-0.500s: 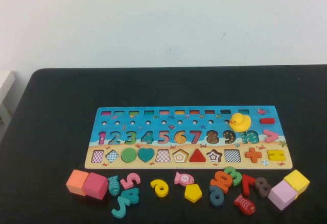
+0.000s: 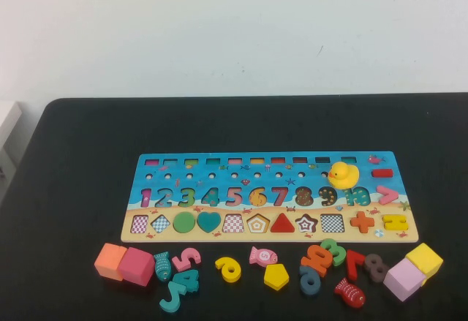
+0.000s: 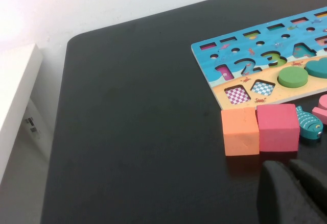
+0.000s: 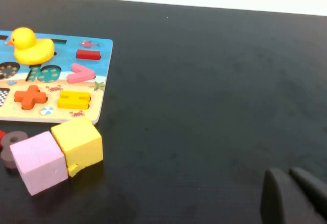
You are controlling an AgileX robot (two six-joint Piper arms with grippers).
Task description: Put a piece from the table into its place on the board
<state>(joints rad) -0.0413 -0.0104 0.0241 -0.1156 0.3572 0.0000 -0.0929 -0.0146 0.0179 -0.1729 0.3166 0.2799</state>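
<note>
- Right gripper: fingers together, nothing between them. Hangs over bare table, off the board's right end and well apart from it; the yellow cube and lilac cube lie between it and the board.
- Left gripper: dark fingertips appear pressed together, empty. It is held high up, nearer the robot than the orange cube and pink cube and well apart from them.
- Neither gripper shows in the high view; both are clear of the loose pieces.
- The piece: yellow pentagon, lying flat on the table just in front of the board, below the empty pentagon cut-out. Pink fish almost touches it on the board side; yellow 6 lies near, toward the board's left end.
- Handling, as judged: light, rigid, not fragile. Thin and flat, so there is little edge height to grab. A pinch across two opposite sides, fingertips nearly on the table, seems best. Smooth paint may slip; corners must match the cut-out.
</note>
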